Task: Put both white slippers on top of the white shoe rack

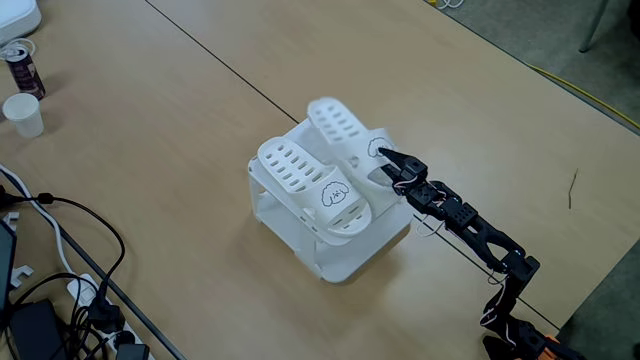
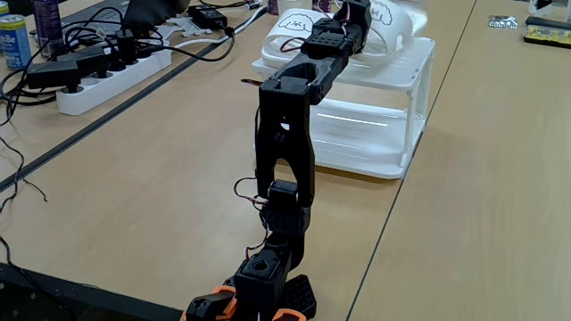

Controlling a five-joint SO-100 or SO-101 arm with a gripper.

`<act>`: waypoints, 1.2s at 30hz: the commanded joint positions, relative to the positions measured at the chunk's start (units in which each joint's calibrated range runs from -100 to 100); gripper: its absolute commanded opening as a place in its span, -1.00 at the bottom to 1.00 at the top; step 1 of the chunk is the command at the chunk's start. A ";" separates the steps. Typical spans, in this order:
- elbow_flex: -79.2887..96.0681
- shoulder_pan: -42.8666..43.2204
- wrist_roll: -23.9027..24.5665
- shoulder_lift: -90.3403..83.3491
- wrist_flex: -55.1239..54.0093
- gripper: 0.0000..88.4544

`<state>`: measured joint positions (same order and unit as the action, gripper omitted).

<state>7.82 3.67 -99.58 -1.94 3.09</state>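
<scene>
The white shoe rack (image 1: 350,255) stands mid-table. One white slipper (image 1: 305,180) with a puppy face lies flat on its top, on the left side in this fixed view. The second white slipper (image 1: 340,125) is tilted up beside it at the back, its far end sticking out past the rack's edge and blurred. My gripper (image 1: 383,165) reaches in from the lower right and is opening at this slipper's strap. From behind the arm, the other fixed view shows the rack (image 2: 393,134), the resting slipper (image 2: 290,22), the second slipper (image 2: 397,18) and the gripper (image 2: 352,11) at the top.
A red can (image 1: 22,68) and a white paper cup (image 1: 24,114) stand at the far left. Cables and plugs (image 1: 90,310) crowd the lower left corner. A power strip (image 2: 107,76) lies left of the arm. The table edge runs close to the arm's base.
</scene>
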 commanded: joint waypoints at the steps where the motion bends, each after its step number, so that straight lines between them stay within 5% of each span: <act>1: -1.73 0.19 -0.42 -4.16 -0.24 -0.62; 36: 8.20 -1.29 -0.42 -8.62 -0.24 -0.60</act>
<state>15.99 2.25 -99.58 -4.49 3.09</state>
